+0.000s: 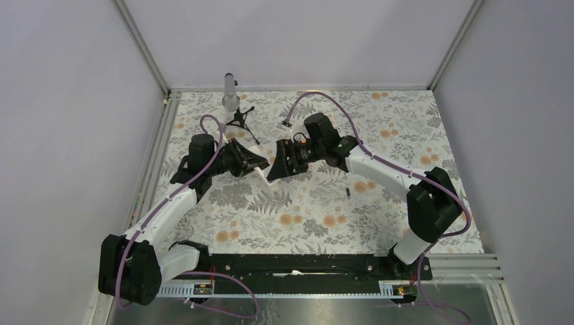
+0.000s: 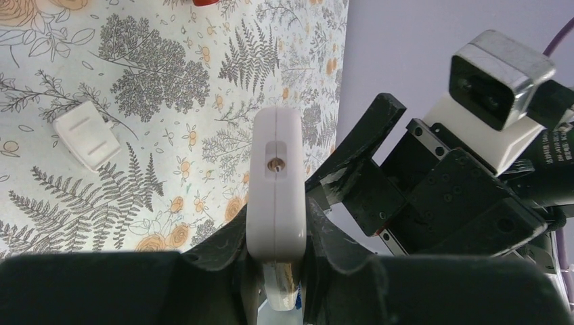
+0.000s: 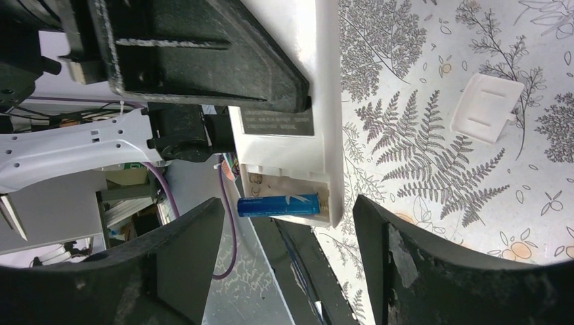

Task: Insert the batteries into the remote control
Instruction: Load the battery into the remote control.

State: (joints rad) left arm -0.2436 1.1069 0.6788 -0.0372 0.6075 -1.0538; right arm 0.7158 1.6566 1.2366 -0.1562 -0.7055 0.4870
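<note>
My left gripper point(image 2: 276, 233) is shut on the white remote control point(image 2: 276, 183) and holds it edge-on above the table. In the right wrist view the remote point(image 3: 325, 81) shows its open battery bay, with the blue battery point(image 3: 277, 205) lying across it, one end poking past the side. My right gripper point(image 3: 288, 211) is open, its fingers on either side of that battery and apart from it. In the top view both grippers, left point(image 1: 254, 164) and right point(image 1: 276, 168), meet at the table's middle. A small dark cylinder point(image 1: 348, 193), maybe the dark battery, lies on the cloth.
The small white cover piece point(image 2: 86, 137) lies on the flowered cloth, also in the right wrist view point(image 3: 486, 107). A clear tube point(image 1: 230, 91) and a black tripod-like piece point(image 1: 240, 120) stand at the back. A red object point(image 2: 203, 2) shows at the frame's edge.
</note>
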